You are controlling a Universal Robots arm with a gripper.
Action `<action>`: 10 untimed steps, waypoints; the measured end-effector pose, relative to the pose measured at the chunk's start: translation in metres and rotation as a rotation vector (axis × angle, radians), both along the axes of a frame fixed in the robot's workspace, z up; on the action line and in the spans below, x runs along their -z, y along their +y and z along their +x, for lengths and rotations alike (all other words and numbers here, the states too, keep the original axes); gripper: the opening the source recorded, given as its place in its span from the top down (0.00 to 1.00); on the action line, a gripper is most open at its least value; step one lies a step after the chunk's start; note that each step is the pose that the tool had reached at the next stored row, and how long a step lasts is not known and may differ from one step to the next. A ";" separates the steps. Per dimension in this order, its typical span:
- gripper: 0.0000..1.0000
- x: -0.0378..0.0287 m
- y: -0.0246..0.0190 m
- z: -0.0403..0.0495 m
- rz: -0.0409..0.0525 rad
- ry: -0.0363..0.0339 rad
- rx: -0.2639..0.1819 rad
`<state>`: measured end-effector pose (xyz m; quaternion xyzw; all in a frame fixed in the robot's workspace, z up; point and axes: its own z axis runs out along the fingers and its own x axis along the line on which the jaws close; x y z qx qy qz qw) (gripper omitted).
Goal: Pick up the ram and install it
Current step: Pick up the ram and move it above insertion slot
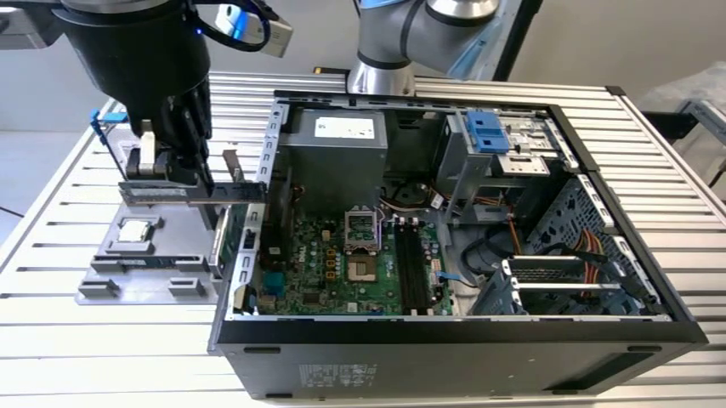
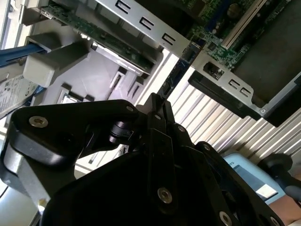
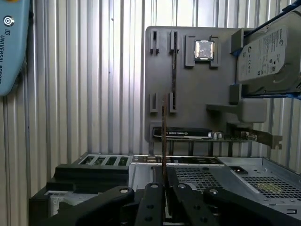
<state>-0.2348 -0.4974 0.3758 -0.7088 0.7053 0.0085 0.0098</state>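
- Black finger links of your gripper (image 3: pixel 164 187) sit closest to the lens in both wrist views. The jaws are closed down to a thin gap on the ram (image 3: pixel 164 136), which stands edge-on between them in the first wrist view.
- You have the stick hanging level in the exterior view, above the grey fixture tray (image 1: pixel 114 285). It is just outside the case wall (image 1: pixel 270 144) on the exterior view's left, well apart from the black slots (image 1: pixel 411 274) on the motherboard (image 1: pixel 323 276).
- Your grip looks to fall on a short stretch of a long, thin board. A knock on either free end could twist it in the jaws, and a twisted stick would meet a slot crooked.
- One end of the stick appears close to the case wall. Travelling sideways at this height could clip that metal edge and lever the board loose.
- The expansion card (image 3: pixel 207 135) and the hard drive (image 3: pixel 268 54) stand in the fixture near the gripper. A low or wide swing could catch either one.
- At the slots, the danger I judge greatest is a misaligned notch or closed end latches. Pressing down then would bend the board or strain the socket.
- I cannot tell from these views how the slot latches stand, so treat them as unknown.
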 end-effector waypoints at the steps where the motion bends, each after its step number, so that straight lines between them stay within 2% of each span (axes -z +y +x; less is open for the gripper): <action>1: 1.00 0.0000 0.0000 0.0018 0.0000 0.0000 0.000; 10: 1.00 -0.0001 0.0000 0.0156 -0.0001 0.0001 0.000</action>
